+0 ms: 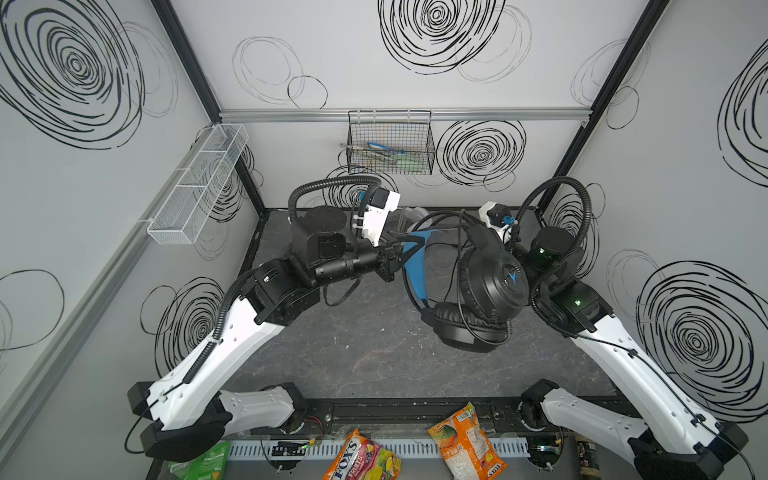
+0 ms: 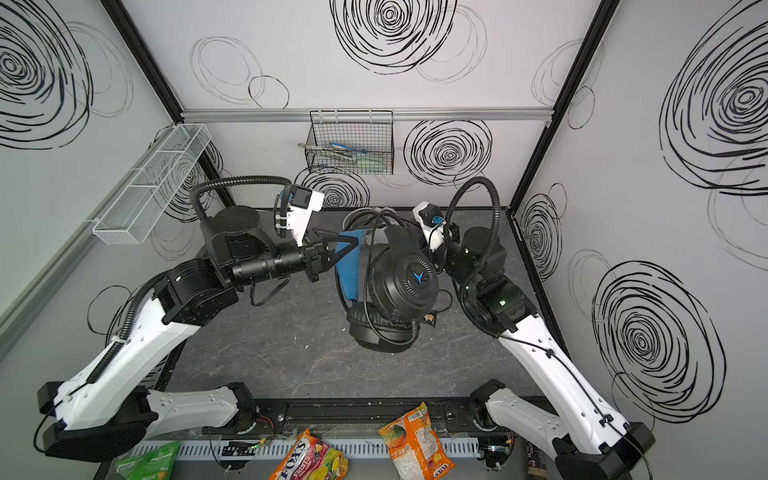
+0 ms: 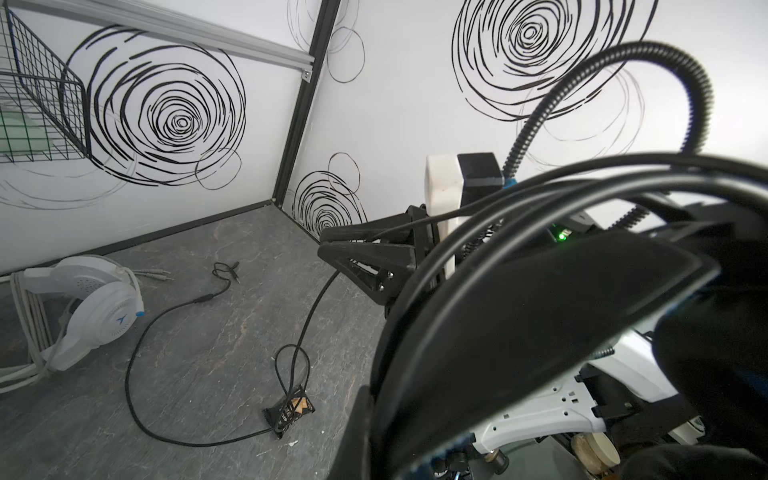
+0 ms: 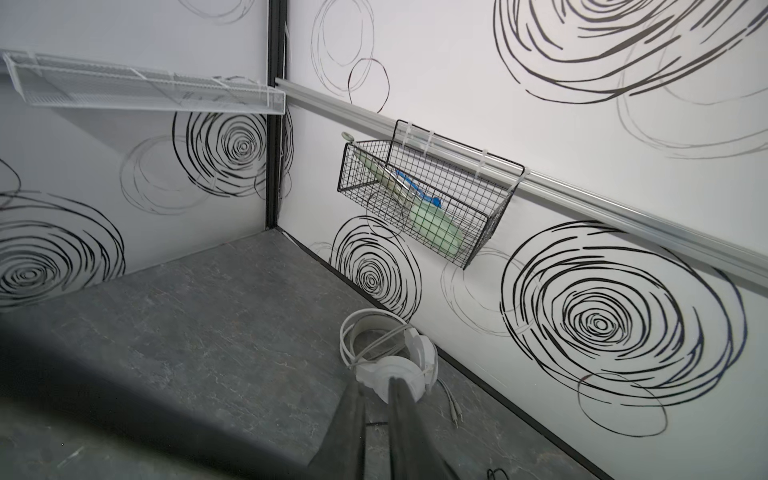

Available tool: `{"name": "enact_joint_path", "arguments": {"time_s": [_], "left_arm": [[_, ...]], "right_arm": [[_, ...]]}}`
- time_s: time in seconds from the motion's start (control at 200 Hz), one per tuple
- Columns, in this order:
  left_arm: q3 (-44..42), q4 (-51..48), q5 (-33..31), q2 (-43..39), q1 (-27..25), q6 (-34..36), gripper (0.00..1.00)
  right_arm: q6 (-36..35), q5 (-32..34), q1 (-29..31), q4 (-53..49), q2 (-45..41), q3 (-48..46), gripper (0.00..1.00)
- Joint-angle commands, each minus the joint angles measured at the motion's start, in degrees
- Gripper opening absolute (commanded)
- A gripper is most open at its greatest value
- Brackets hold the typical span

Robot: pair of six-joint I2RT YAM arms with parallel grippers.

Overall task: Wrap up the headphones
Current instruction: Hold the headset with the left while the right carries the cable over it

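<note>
The black headphones (image 1: 494, 279) (image 2: 404, 277) hang above the table's right half, one earcup facing up. My left gripper (image 2: 347, 243) is shut on their blue-lined headband (image 1: 415, 259). Loops of black cable (image 3: 540, 187) lie over the band, and the rest trails across the floor (image 3: 137, 365). My right gripper (image 3: 326, 247) (image 4: 376, 378) is behind the headset, mostly hidden in both top views. Its fingers stand nearly together with the black cable running between them. The white headphones (image 3: 99, 307) (image 4: 395, 365) rest by the back wall with their white cable coiled around them.
A small dark snack packet (image 3: 289, 411) lies on the floor under the cable. A black wire basket (image 1: 390, 145) hangs on the back wall and a white mesh shelf (image 1: 195, 187) on the left wall. Snack bags (image 1: 361, 461) (image 1: 465, 440) lie at the front edge.
</note>
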Motion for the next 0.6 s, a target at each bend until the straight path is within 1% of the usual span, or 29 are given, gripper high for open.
{"name": "enact_joint_path", "arguments": {"time_s": [0.0,0.055,0.205,0.375,0.505,0.595], "left_arm": [[3.8,5.9,-1.4,0.4,-0.5,-1.1,0.00],[4.1,5.5,-1.7,0.4,-0.6,-1.0,0.00],[4.1,4.3,-2.9,0.2,-1.1,-0.7,0.00],[3.9,4.9,-3.2,0.0,-1.8,-0.7,0.00],[3.5,5.3,-3.6,0.1,-2.1,-0.8,0.00],[2.6,6.4,-3.5,-0.3,-2.5,-0.9,0.00]], "right_arm": [[3.9,-2.3,-1.3,5.3,-1.2,-0.4,0.06],[4.4,-2.2,-1.7,5.6,-1.2,-0.6,0.00],[6.1,0.4,-2.6,6.9,-2.0,-1.1,0.00],[6.6,2.5,-3.3,6.6,-2.4,-1.8,0.00],[8.5,4.2,-4.0,7.0,-3.1,-2.8,0.00],[9.2,3.2,-4.6,7.1,-3.0,-2.9,0.00]]}}
